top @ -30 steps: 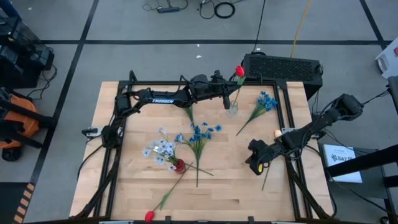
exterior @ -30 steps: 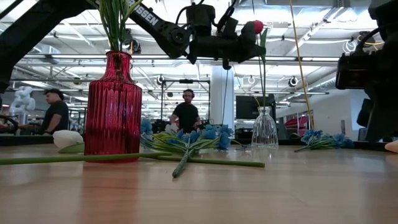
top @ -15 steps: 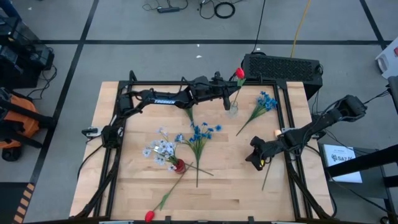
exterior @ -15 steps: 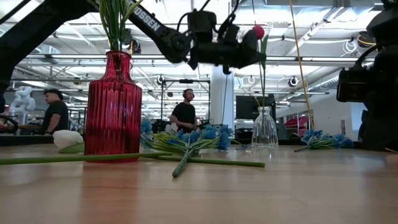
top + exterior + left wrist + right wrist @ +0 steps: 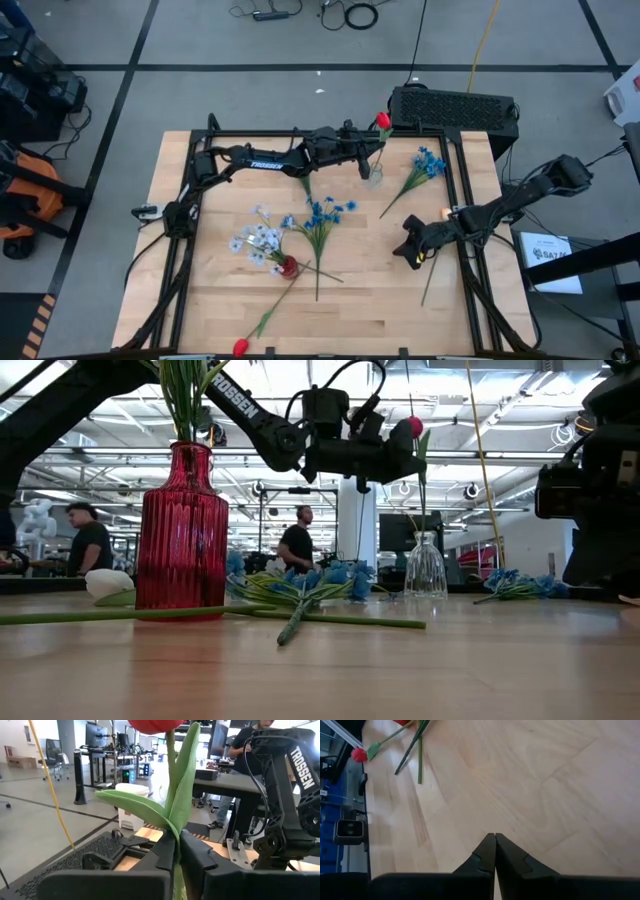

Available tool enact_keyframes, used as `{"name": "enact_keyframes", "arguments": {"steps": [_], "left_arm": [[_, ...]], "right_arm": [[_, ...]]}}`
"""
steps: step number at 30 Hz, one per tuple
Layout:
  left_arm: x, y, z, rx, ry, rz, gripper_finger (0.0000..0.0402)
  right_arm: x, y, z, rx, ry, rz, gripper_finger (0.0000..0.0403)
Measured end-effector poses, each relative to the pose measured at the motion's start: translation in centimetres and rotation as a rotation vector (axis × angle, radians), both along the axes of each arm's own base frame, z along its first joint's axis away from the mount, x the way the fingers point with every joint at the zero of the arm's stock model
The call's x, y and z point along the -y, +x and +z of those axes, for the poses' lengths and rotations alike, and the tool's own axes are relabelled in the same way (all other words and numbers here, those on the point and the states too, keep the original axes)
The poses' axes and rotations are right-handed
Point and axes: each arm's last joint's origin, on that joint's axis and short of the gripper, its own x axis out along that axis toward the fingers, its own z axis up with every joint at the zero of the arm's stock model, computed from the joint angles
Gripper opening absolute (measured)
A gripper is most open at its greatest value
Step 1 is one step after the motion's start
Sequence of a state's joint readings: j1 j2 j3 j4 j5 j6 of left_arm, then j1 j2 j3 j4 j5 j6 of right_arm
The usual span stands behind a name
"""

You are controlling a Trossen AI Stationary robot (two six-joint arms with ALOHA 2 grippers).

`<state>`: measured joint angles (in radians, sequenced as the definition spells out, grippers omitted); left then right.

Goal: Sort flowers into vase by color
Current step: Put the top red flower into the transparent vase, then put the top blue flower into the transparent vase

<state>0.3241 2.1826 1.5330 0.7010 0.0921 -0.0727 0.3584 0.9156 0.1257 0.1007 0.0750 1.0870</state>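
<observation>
Nearest the front edge of the surface [image 5: 400, 310], a red tulip [image 5: 240, 347] lies loose, its stem running up toward the red ribbed vase [image 5: 182, 530], which already holds green stems; pale blue-white clusters [image 5: 256, 238] show beside it from above. Just beyond lies a bunch of bright blue flowers [image 5: 322, 214], unsorted. To the right, the right gripper [image 5: 411, 258] hovers low over bare wood, fingers pressed together and holding nothing; a small white-yellow bloom [image 5: 447, 213] shows near that arm. Farther back, a second blue spray [image 5: 429, 162] rests beside the clear glass vase [image 5: 425, 566]. Above that vase the left gripper [image 5: 178, 851] holds a red tulip's stem [image 5: 173, 795] upright, apparently so the stem stands in the vase's narrow neck. Its fingers are nearly closed around the stem and leaf, with only a narrow gap between them. People stand in the room behind.
</observation>
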Motion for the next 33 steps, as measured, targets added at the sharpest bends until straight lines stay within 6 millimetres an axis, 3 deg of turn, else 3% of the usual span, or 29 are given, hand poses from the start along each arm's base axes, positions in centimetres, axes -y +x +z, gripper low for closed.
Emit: {"name": "enact_keyframes", "arguments": {"steps": [7, 12, 21, 33], "left_arm": [[0.0, 0.0, -0.1, -0.021, -0.008, 0.000, 0.0094], [0.1, -0.2, 0.5, -0.140, -0.044, -0.001, 0.0119], [0.8, -2.7, 5.8, -0.229, -0.040, 0.010, 0.0120], [2.5, -10.5, 14.4, -0.381, -0.041, 0.189, 0.0120]], "right_arm": [[0.0, -0.1, 0.2, 0.010, 0.003, 0.004, 0.0000], [-0.1, -0.1, 0.2, 0.008, 0.012, 0.019, 0.0000], [-0.1, -0.1, 0.2, 0.018, 0.000, 0.045, 0.0000], [-0.1, 0.0, 0.3, 0.022, 0.042, 0.005, 0.0000]]}}
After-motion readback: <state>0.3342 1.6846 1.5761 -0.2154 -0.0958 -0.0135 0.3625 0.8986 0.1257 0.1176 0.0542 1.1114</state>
